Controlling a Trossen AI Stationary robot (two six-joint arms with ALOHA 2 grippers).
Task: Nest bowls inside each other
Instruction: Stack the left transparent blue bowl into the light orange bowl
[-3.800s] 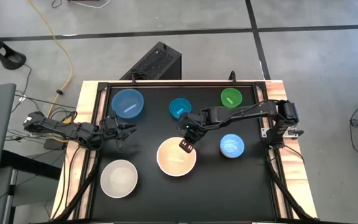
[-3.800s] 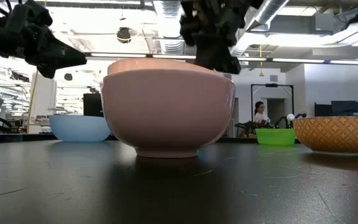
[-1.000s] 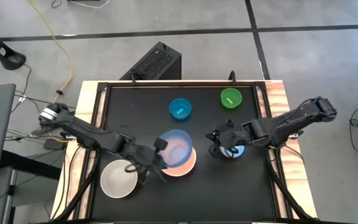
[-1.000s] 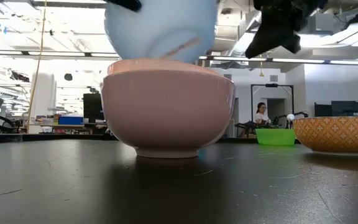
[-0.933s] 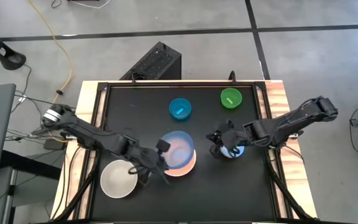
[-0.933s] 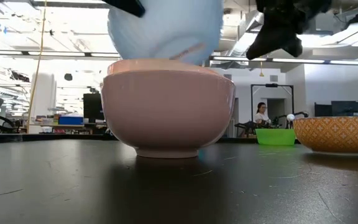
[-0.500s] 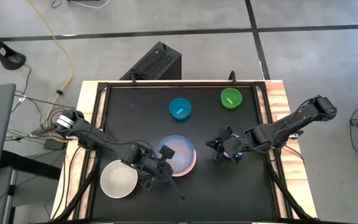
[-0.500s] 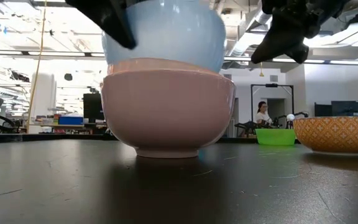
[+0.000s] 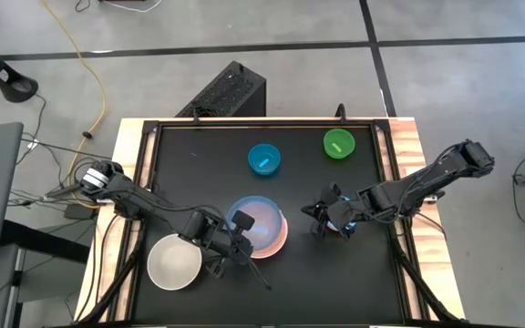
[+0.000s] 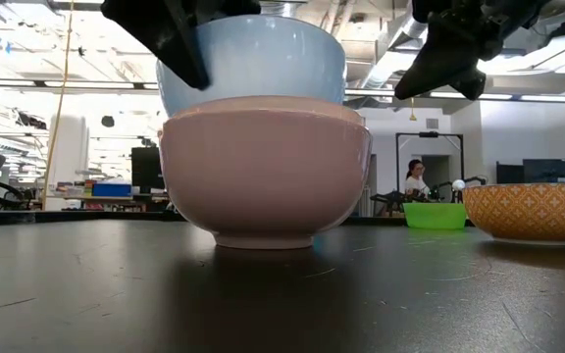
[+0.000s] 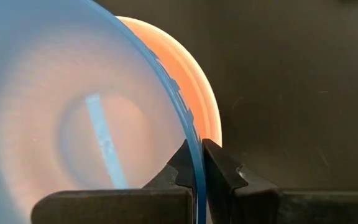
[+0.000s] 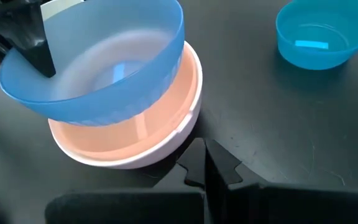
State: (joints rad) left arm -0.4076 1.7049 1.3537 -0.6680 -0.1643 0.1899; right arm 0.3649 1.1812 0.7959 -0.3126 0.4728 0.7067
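Note:
The large blue bowl (image 9: pixel 261 219) sits a little tilted inside the pink bowl (image 9: pixel 282 239) at the table's middle front; my left gripper (image 9: pixel 236 239) is shut on it at its near-left side. In the right wrist view the blue bowl (image 12: pixel 98 68) rests with its lower part in the pink bowl (image 12: pixel 135 140). My right gripper (image 9: pixel 321 219) hovers shut and touching nothing, just right of the pair, above the small light blue bowl (image 9: pixel 344 224), which it mostly hides. The white bowl (image 9: pixel 174 262) stands near left, the teal bowl (image 9: pixel 264 159) and the green bowl (image 9: pixel 338 144) far back. My left gripper pinches the blue bowl's rim (image 11: pixel 194 168), one finger inside the bowl and one outside. The fingers slant down from the table's near-left side, across the rim. The bowl's underside sits in the pink bowl, and the gripped side (image 12: pixel 17 68) stands slightly higher.
The low view shows a bowl with an orange patterned outside (image 10: pixel 533 211) at the right and the green bowl (image 10: pixel 435 215) behind it. A raised frame (image 9: pixel 386 155) borders the black tabletop. A person (image 10: pixel 410 181) stands far off in the room.
My left gripper has gone down and tipped more steeply, lowering the blue bowl from above the pink bowl into it; the bowl now sits in the pink one. My right gripper has shifted slightly toward the near edge, over the small light blue bowl.

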